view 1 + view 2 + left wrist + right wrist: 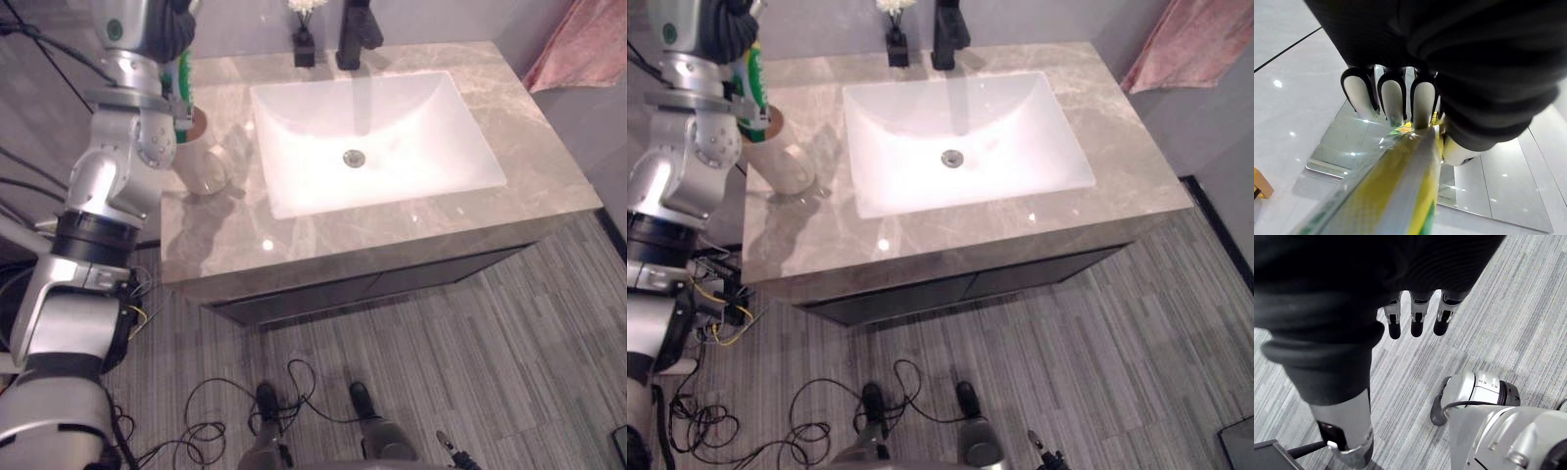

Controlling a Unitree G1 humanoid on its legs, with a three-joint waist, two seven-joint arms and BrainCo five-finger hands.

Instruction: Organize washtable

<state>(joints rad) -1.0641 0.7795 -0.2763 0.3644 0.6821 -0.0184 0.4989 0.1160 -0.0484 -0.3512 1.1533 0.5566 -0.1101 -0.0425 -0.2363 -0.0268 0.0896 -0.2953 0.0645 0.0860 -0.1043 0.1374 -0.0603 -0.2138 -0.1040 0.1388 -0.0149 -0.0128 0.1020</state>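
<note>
L hand [1392, 97], upper left of frame, curled round green-yellow tube [184, 86], just above pale cup [206, 164] on grey marble counter [392, 231]. White sink [416, 147] centre, black faucet [358, 34] behind. Pink towel [588, 44] upper right. R hand [1416, 324] fingers straight, holding nothing, over grey striped floor [490, 352].

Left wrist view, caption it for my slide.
Left hand curled round a yellow-and-green tube that runs out past its fingers.
</note>
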